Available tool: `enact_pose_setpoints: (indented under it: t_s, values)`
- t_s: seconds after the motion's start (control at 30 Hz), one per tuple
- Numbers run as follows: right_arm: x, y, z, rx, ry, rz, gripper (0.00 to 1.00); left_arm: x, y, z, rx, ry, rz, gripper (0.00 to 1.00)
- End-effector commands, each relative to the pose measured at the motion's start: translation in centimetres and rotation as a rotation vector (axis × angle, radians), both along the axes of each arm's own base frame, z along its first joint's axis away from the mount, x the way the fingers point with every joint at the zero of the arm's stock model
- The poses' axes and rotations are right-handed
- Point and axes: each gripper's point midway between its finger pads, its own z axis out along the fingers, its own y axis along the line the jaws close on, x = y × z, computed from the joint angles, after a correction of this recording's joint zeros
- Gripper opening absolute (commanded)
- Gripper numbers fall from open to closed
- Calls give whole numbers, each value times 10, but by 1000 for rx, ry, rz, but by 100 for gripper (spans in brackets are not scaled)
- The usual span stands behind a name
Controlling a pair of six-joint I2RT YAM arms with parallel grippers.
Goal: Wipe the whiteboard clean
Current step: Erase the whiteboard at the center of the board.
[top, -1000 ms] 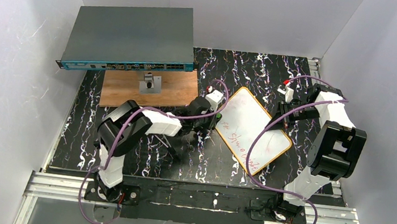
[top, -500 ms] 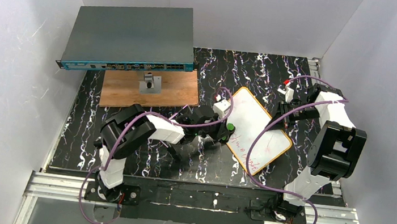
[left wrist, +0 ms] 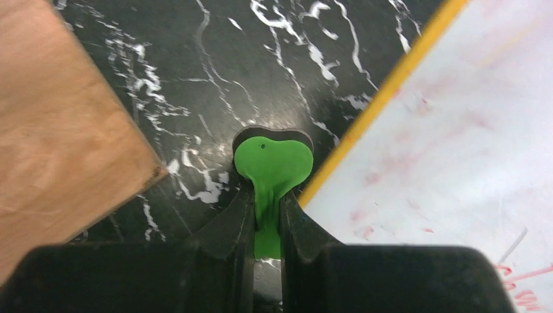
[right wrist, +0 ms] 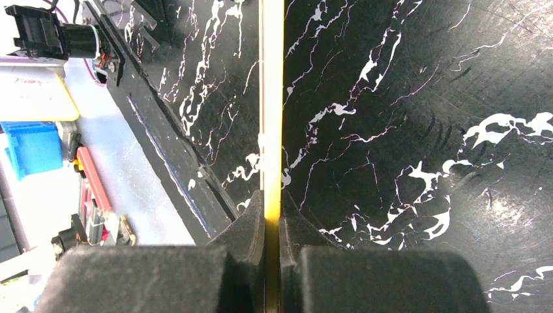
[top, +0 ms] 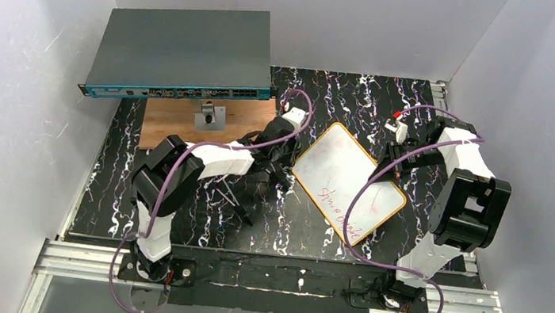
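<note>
- Green eraser [left wrist: 274,163] is pinched in the left gripper [left wrist: 267,195], on the black mat [top: 198,195] just off the whiteboard's [top: 337,164] left rim
- Right gripper [right wrist: 272,218] clamps the orange rim of this board, which lies right of centre
- Far half looks wiped; red writing [top: 331,196] on the near half is left
- Wooden board [left wrist: 59,130] lies close on the left; the way toward the writing seems free

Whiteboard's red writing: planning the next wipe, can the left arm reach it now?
Probably yes: the left arm's jaws hold the green eraser beside the whiteboard's rim, and bare board lies between it and the red writing.
</note>
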Motion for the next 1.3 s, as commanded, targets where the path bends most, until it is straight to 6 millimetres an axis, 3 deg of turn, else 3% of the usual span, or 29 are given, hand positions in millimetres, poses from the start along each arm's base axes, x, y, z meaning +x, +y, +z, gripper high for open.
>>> enact_pose_setpoints:
  t_s: [0.0, 0.23, 0.47, 0.83, 1.07, 1.27]
  values:
    - [-6, -2, 0, -32, -7, 16, 1, -25, -18, 8, -80, 12, -111, 0]
    - [-6, -2, 0, -27, -4, 15, 1, -58, -30, -2, -101, -47, -211, 0]
    - [-8, -1, 2, -21, -4, 17, 1, -43, -9, -52, 73, 36, -72, 0]
    - [-8, 2, 6, -6, -14, 18, 1, -35, 28, -71, 204, 142, 82, 0]
    - [-9, 12, 3, 46, 30, 0, 1, -43, -12, -76, 87, 201, -85, 0]
    - [-20, 33, -4, 58, 74, 68, 1, -75, -65, -67, -55, 225, -303, 0]
